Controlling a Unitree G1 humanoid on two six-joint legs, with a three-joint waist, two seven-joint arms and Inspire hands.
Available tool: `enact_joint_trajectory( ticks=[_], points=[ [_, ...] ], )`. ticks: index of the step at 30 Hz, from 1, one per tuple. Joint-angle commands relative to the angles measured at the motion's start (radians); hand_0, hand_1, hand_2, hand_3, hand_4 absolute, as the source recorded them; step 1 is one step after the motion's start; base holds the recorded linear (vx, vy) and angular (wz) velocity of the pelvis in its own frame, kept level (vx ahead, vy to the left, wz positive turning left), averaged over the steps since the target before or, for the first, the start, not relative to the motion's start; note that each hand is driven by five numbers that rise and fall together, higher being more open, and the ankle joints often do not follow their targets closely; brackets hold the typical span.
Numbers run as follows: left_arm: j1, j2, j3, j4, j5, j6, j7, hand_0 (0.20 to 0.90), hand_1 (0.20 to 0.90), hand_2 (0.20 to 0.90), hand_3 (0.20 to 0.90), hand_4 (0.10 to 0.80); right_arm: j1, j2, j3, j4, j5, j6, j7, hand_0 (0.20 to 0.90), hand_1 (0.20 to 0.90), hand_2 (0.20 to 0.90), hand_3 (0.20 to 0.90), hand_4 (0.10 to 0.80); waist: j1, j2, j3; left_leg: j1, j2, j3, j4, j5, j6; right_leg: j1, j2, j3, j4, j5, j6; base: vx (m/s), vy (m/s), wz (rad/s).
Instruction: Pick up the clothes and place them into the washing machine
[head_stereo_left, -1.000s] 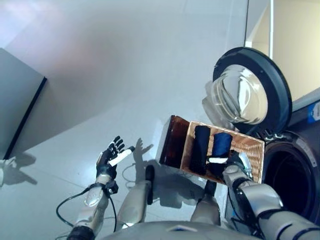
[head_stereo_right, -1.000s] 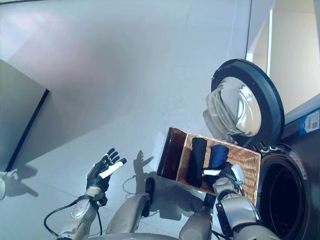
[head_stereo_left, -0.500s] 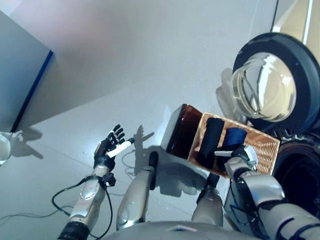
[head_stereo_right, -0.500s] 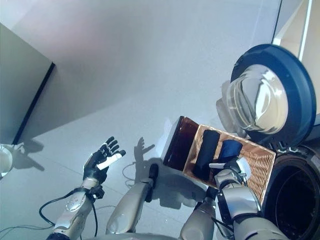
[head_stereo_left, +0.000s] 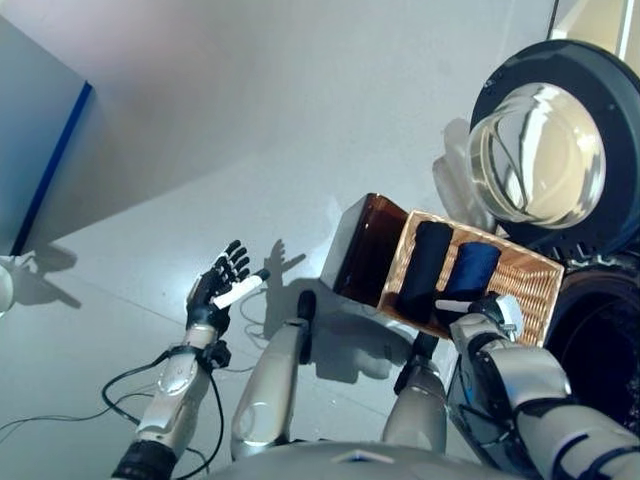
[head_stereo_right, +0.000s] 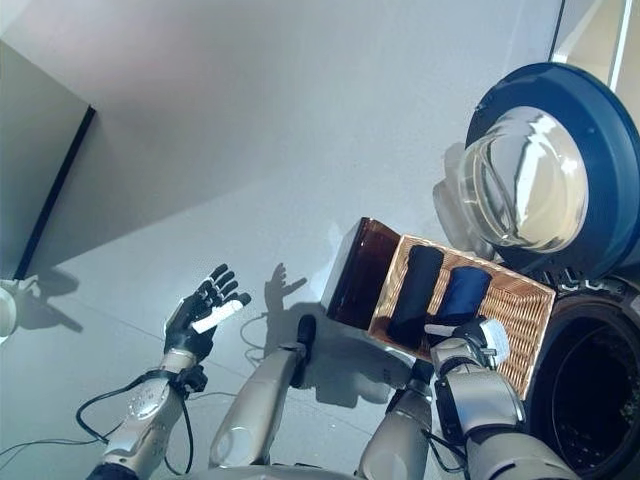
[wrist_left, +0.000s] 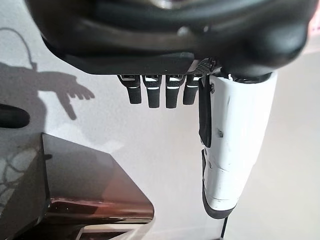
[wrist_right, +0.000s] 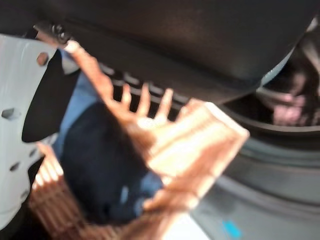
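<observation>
A shallow wicker basket (head_stereo_left: 532, 283) rests on a dark brown box (head_stereo_left: 362, 248) beside the washing machine. In it lie a rolled black garment (head_stereo_left: 424, 270) and a rolled blue garment (head_stereo_left: 470, 272). My right hand (head_stereo_left: 482, 318) is at the basket's near rim, thumb and fingers spread open; the dark clothes (wrist_right: 100, 160) show just past it. My left hand (head_stereo_left: 220, 290) hangs open over the floor, left of the box, fingers (wrist_left: 155, 92) straight and holding nothing.
The washing machine's round door (head_stereo_left: 540, 150) stands open behind the basket, and the dark drum opening (head_stereo_right: 600, 385) is to the basket's right. A grey panel with a dark edge (head_stereo_left: 45, 150) stands at the far left. Bare floor lies between it and the box.
The whole picture has shifted, so the camera moved. My right hand stays at the basket's rim and my left hand stays open over the floor.
</observation>
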Motion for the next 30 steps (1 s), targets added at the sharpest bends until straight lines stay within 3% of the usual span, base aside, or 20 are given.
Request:
enact_joint_trajectory(
  ticks=[1, 11, 12, 30],
  points=[
    [0.047, 0.055, 0.031, -0.146, -0.015, -0.079, 0.016, 0.900, 0.900, 0.900, 0.900, 0.800, 0.001, -0.046, 0.002, 0.002, 0.019, 0.024, -0.053, 0.900, 0.900, 0.900, 0.900, 0.800, 0.025, 0.018, -0.021, -0.041, 0.050, -0.007, 0.074, -0.051, -0.092, -0.054, -0.023, 0.056, 0.068, 0.035, -0.019, -0.023, 0.028, -0.03],
    [0.066, 0.065, 0.026, -0.208, -0.044, -0.098, 0.025, 0.900, 0.900, 0.900, 0.900, 0.800, -0.060, -0.096, 0.013, -0.024, 0.036, -0.015, -0.062, 0.900, 0.900, 0.900, 0.900, 0.800, 0.037, 0.040, -0.026, -0.149, 0.054, -0.016, 0.174, -0.073, -0.087, -0.191, -0.022, 0.073, 0.238, -0.032, -0.032, -0.003, -0.002, 0.02],
    [0.068, 0.065, 0.026, -0.209, -0.047, -0.097, 0.025, 0.900, 0.900, 0.900, 0.900, 0.800, -0.071, -0.100, 0.016, -0.019, 0.034, -0.013, -0.064, 0.208, 0.208, 0.208, 0.208, 0.306, 0.040, 0.042, -0.028, -0.155, 0.055, -0.019, 0.178, -0.074, -0.087, -0.200, -0.022, 0.073, 0.247, -0.038, -0.032, -0.005, -0.020, 0.07],
    [0.075, 0.075, 0.034, -0.215, -0.059, -0.096, 0.034, 0.900, 0.900, 0.900, 0.900, 0.800, -0.090, -0.106, 0.035, 0.012, 0.016, 0.001, -0.058, 0.200, 0.200, 0.200, 0.200, 0.300, 0.037, 0.037, -0.050, -0.200, 0.056, -0.031, 0.205, -0.081, -0.085, -0.264, -0.017, 0.088, 0.322, -0.071, -0.044, 0.004, -0.010, 0.03]
  ],
)
